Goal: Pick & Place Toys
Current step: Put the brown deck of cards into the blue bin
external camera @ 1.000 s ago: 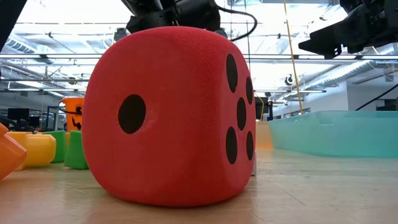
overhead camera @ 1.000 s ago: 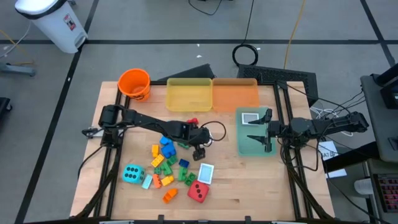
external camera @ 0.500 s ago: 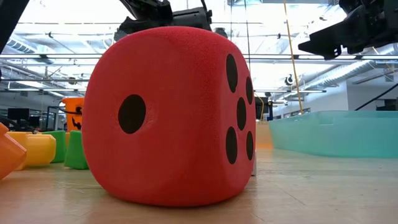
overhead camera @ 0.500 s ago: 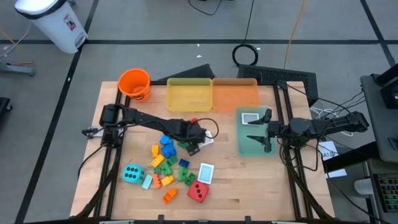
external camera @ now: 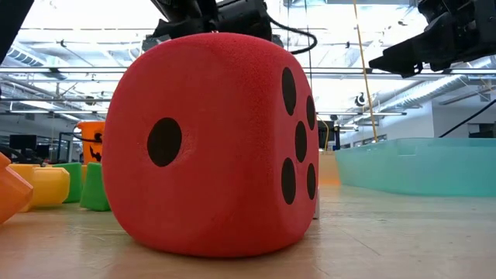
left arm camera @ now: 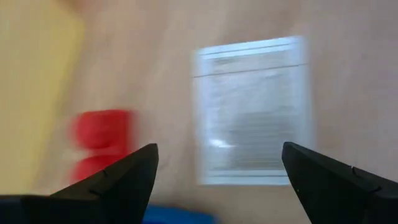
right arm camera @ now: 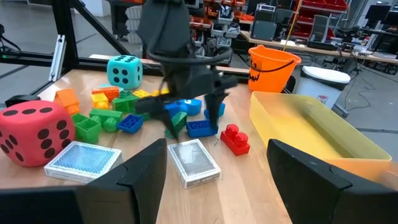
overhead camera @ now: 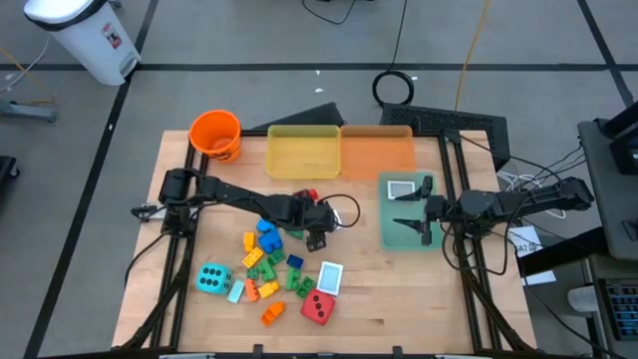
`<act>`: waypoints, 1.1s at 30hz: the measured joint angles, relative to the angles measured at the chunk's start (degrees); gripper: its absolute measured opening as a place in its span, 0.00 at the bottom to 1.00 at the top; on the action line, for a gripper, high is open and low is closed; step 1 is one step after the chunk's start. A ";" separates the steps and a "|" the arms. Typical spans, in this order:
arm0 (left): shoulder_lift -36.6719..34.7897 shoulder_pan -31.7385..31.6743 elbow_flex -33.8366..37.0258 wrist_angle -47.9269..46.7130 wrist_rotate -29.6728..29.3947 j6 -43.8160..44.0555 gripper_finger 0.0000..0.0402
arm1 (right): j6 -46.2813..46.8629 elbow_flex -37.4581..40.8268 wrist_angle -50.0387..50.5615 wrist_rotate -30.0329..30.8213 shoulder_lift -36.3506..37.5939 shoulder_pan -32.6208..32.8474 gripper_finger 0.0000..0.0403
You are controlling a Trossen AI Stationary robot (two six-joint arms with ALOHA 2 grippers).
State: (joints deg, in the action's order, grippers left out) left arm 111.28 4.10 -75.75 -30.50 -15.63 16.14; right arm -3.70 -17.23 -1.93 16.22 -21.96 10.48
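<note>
Left gripper [overhead camera: 317, 237]: jaws spread wide, empty, hovering over a white card [right arm camera: 194, 161] on the table [overhead camera: 399, 299] beside a red brick [right arm camera: 234, 138]; shifted slightly right since half a second ago. Right gripper [overhead camera: 411, 209]: open, empty, unmoved above green tray [overhead camera: 387, 235].

I can read no words, brands or numerals anywhere. My big red soft die [external camera: 209, 143] shows one black pip on one face and five on another. The white plastic bin's label [overhead camera: 110, 38] is too small for me to read.

Grey floor [overhead camera: 249, 60], white bin [overhead camera: 85, 35]
</note>
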 joint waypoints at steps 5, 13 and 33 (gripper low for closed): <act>0.00 -1.13 0.00 1.26 7.39 5.18 0.86 | 0.00 0.00 0.00 0.00 0.04 0.00 0.61; 1.93 -2.17 -0.02 1.38 8.61 6.72 0.86 | 0.02 0.00 0.00 -0.02 0.04 0.00 0.61; 7.72 -2.28 0.08 5.12 4.82 0.23 0.94 | 0.02 0.00 0.47 -0.04 0.02 0.02 0.61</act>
State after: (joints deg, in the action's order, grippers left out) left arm 119.01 1.82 -75.66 -25.38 -10.81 16.37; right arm -3.68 -17.23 -1.47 16.19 -21.93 10.50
